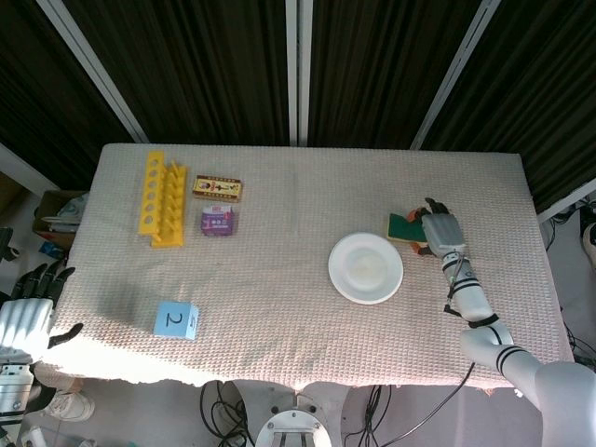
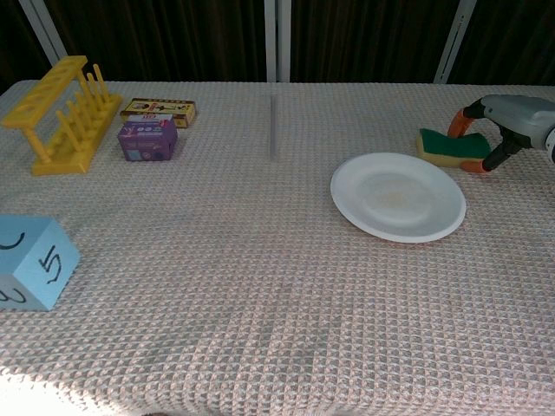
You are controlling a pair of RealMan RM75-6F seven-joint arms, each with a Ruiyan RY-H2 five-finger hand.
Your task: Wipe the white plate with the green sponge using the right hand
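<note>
The right hand (image 2: 519, 121) is set over the green sponge (image 2: 449, 146), just to the right of the white plate (image 2: 397, 196). Its orange-tipped fingers (image 2: 457, 122) are spread and curled down around the sponge's right end — one tip at the far edge, another at the near right corner. Whether the fingers press the sponge or only bracket it cannot be told from either view. In the head view the right hand (image 1: 441, 230) covers the right part of the green sponge (image 1: 403, 226), which lies flat on the desk beside the white plate (image 1: 366, 268), apart from its rim.

The left hand (image 1: 26, 316) is seen far left of the plate, off the desk's left edge, with dark fingers (image 1: 44, 277) spread and nothing in them.

The desk (image 1: 298, 307) is covered by a beige woven cloth. Well left of the plate stand a yellow test-tube rack (image 1: 162, 198), a yellow-brown box (image 1: 217, 189) and a small purple box (image 1: 217, 222); nearer the front left — a blue cube (image 1: 175, 319) marked "2". Dark slatted panels with pale frame bars (image 1: 298, 70) are seen behind the desk.
</note>
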